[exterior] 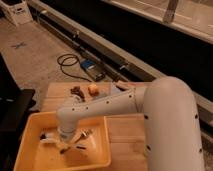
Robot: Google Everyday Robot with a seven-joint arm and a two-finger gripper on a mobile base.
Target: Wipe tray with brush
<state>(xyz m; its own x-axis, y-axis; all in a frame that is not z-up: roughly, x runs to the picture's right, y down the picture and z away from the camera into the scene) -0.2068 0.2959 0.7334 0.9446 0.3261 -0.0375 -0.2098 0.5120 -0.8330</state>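
We find the gripper low inside the tray, lower left of frame, with the brush beneath it on the tray floor; we cannot tell the fingers' state. We advise steady downward contact and strokes kept within the rim

pincer low inside tray | over brush
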